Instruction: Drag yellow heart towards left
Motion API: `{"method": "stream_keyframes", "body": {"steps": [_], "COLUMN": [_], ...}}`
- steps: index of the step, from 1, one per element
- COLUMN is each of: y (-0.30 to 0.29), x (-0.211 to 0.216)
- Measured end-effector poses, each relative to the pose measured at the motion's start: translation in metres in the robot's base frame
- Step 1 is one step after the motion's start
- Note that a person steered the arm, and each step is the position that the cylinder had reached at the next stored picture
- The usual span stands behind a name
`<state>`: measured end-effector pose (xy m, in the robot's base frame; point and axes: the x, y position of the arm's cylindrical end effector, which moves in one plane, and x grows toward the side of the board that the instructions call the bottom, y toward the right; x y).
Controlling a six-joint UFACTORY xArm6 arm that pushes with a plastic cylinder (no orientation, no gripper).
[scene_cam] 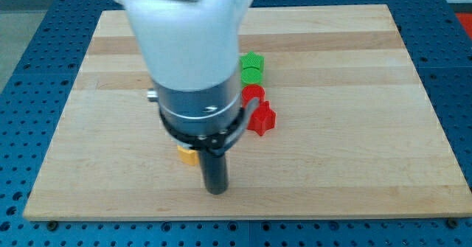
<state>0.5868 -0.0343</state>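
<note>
A small piece of the yellow heart (186, 154) shows just left of my rod, mostly hidden behind the arm. My tip (216, 191) is at the lower end of the dark rod, a little below and to the right of the yellow piece. Whether the rod touches the yellow heart cannot be told. The white and grey arm body covers the middle of the wooden board (354, 151).
A green block (252, 67) lies right of the arm. Below it sit a red block (253, 94) and a red star-like block (262, 119), close together. Blue perforated table (22, 92) surrounds the board.
</note>
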Motion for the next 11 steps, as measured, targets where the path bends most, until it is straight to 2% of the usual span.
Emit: {"method": "stream_keyframes", "body": {"steps": [2, 5, 8, 11], "y": [0.028, 0.015, -0.029, -0.013], "x": [-0.024, -0.068, -0.076, -0.075]}}
